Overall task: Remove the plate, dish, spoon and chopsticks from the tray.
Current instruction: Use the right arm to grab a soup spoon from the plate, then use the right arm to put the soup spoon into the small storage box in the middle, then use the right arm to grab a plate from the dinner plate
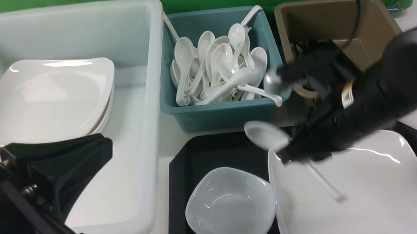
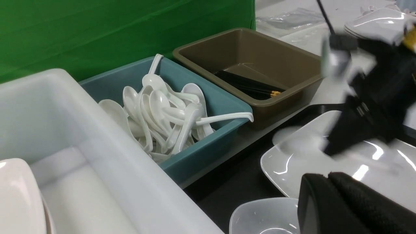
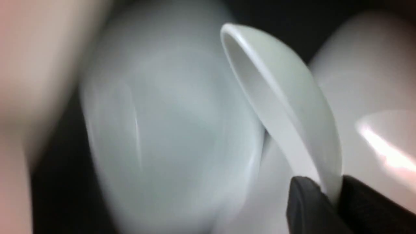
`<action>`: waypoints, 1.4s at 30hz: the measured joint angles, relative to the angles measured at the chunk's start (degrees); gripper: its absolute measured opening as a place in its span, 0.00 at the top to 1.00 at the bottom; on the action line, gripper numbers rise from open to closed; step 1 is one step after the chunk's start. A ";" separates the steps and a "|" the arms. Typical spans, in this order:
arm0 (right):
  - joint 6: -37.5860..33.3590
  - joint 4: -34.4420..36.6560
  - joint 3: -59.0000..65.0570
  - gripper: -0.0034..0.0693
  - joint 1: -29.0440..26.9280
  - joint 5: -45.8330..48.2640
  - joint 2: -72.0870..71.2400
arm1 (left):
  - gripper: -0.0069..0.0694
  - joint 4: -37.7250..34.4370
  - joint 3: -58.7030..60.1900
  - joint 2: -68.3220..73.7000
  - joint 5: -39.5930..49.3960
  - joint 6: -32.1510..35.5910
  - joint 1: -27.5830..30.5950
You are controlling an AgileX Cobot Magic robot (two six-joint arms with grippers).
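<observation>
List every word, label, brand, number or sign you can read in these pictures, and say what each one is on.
No text can be read in any view.
Yellow-and-white sticker on the right arm: too blurred to read.
Nothing else in view shows any print.

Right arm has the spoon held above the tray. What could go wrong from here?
1. The right end effector pinches the spoon only near its bowl, with the handle hanging free. It might pivot or slip and fall onto the dish or plate nearby.
2. The teal bin is already heaped with spoons, one handle overhanging its front rim. A released spoon might slide off or knock that one out.
</observation>
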 joint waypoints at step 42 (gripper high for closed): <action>20.03 -18.53 9.17 0.27 21.62 23.28 -4.32 | 0.89 0.05 0.00 0.00 4.04 0.07 0.00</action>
